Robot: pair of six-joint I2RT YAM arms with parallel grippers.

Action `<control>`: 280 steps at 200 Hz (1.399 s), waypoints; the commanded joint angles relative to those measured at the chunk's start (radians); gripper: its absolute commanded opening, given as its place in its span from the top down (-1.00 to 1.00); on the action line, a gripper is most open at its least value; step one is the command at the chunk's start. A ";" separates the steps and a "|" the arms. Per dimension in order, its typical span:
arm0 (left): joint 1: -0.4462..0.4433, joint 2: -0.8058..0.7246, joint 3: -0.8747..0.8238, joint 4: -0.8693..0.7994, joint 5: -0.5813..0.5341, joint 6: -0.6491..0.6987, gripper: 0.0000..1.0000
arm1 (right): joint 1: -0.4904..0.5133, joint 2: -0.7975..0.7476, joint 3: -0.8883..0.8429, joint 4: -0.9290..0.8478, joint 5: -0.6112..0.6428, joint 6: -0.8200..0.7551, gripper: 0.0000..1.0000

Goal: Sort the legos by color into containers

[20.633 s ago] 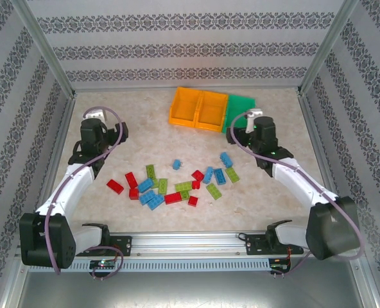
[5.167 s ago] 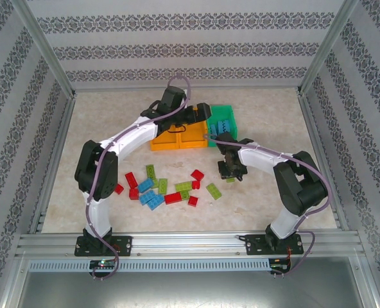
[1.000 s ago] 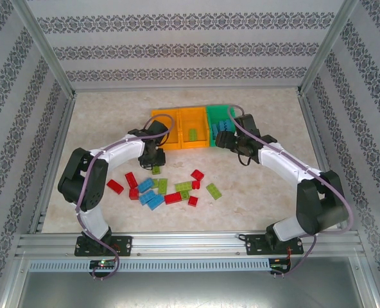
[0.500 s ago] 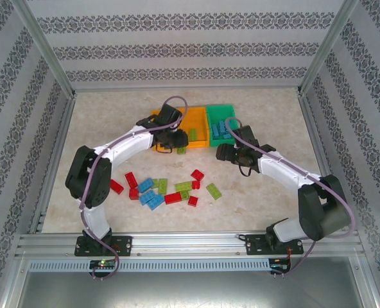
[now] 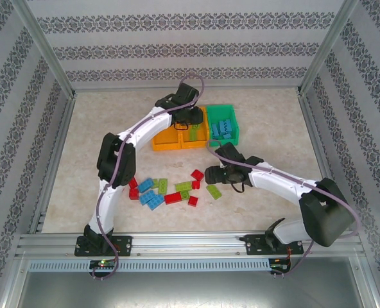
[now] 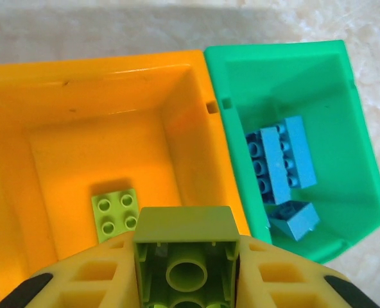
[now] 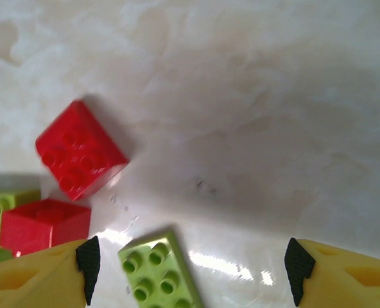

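My left gripper (image 6: 185, 273) is shut on a light green lego (image 6: 183, 226), held above the middle orange container (image 6: 113, 83), where another light green lego (image 6: 116, 215) lies flat. Beside it, the green container (image 6: 334, 96) holds blue legos (image 6: 283, 160). From above, the left gripper (image 5: 191, 125) hangs over the orange containers (image 5: 201, 137). My right gripper (image 7: 193, 266) is open just above the table, its jaws wide on either side of a light green lego (image 7: 155, 273). Red legos (image 7: 79, 157) lie to that lego's left. The right gripper (image 5: 210, 174) sits at the pile's right end.
Loose red, blue and light green bricks (image 5: 156, 192) are scattered on the marble tabletop in front of the bins. The left arm's links arch over the left orange bin (image 5: 163, 140). Patterned walls and metal posts close in the table.
The left arm has lifted a light green brick from the table and carried it back over the orange bin. The right arm has swung from the green bin down to the pile.
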 commanded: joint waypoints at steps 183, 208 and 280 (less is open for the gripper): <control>-0.003 -0.200 -0.232 0.128 0.018 0.007 -0.99 | 0.182 0.257 0.085 -0.185 0.080 -0.063 -0.12; -0.005 -0.253 -0.297 0.176 0.021 0.011 -0.99 | 0.183 0.266 0.086 -0.188 0.085 -0.056 0.18; -0.003 -0.376 -0.442 0.209 -0.067 0.035 -0.99 | 0.155 0.149 0.088 -0.125 0.070 -0.033 0.48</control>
